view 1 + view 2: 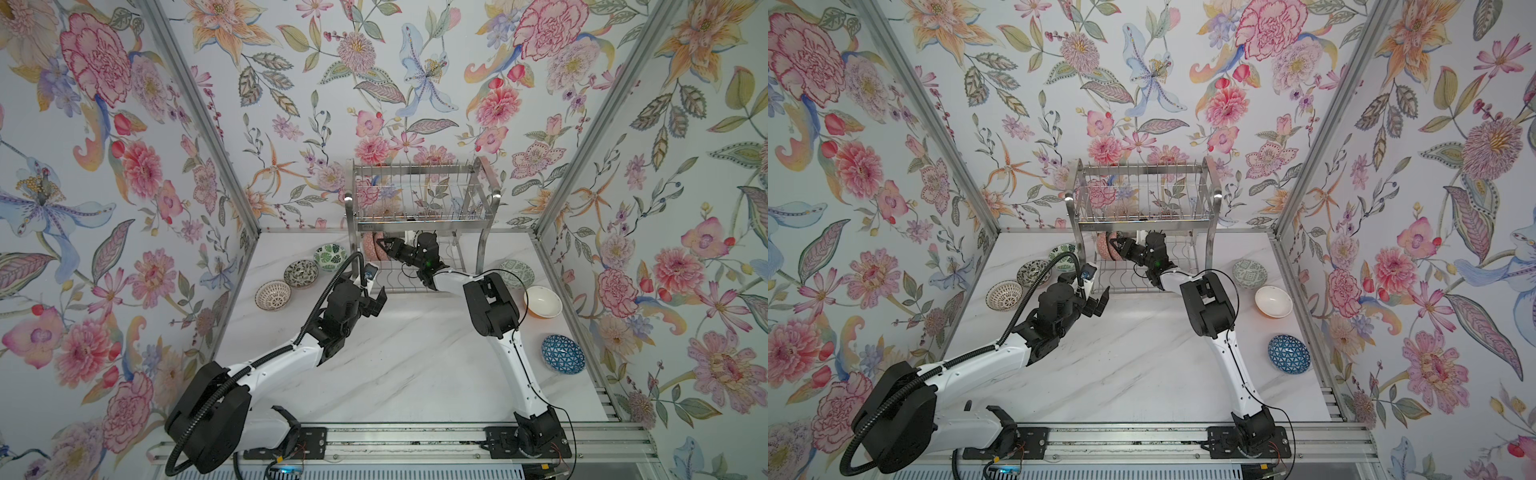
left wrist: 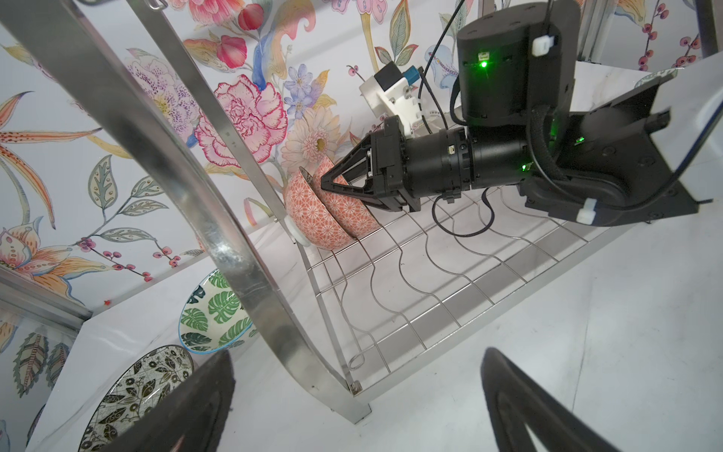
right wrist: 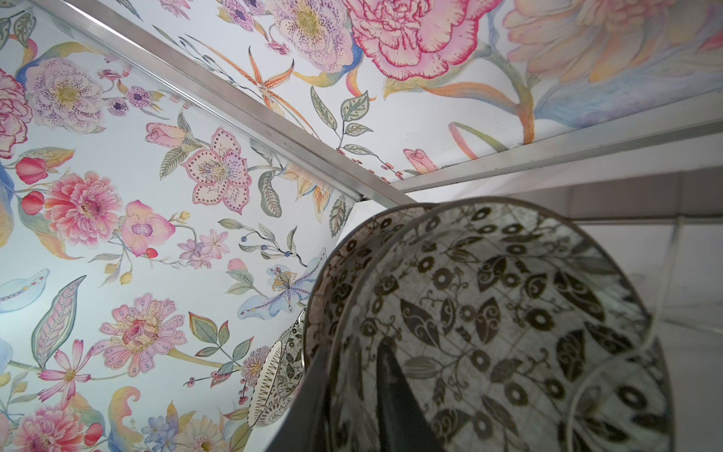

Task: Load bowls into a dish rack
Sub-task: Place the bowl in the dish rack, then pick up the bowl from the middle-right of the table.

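right end effector (image 2: 323, 185) astride bowl (image 2: 344, 213) rim (in rack (image 2: 219, 235))

Enclosure walls (image 1: 291, 104): three sides, pale floral wallpaper; pink, orange and blue blooms, grey-green leaves.
Corner posts (image 1: 201, 120): bare aluminium profile, two, at back corners.
Surface (image 1: 415, 365): white, faint grey marble veining.
Front rail (image 1: 415, 440): aluminium extrusion along near edge.
Light: even, diffuse; soft shadows.
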`<state>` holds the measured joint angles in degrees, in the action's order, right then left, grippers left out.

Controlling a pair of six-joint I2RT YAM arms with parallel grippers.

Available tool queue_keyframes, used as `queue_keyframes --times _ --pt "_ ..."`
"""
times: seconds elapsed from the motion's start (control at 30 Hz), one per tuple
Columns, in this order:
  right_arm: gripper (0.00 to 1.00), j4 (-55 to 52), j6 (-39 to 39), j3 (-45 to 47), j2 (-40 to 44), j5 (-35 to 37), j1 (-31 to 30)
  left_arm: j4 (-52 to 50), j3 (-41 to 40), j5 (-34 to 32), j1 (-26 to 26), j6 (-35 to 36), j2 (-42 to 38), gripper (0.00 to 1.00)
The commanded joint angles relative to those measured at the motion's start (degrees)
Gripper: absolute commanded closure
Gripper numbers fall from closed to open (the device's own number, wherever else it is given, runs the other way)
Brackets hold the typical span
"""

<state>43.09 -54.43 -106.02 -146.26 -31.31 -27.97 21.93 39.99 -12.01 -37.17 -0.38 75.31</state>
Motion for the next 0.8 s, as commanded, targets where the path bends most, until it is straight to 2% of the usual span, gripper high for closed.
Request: queue_keyframes --times 0.0,0.77 --pt "0.77 1.32 0.73 1.67 2.64 -1.04 0.45 0.00 -0.26 0.54 -0.54 0.38 -0.71 0.01" --pt "0.69 2.62 3.27 11.08 9.73 -0.18 0.95 -0.45 0.00 1.20 -0.54 0.03 -1.21 0.01"
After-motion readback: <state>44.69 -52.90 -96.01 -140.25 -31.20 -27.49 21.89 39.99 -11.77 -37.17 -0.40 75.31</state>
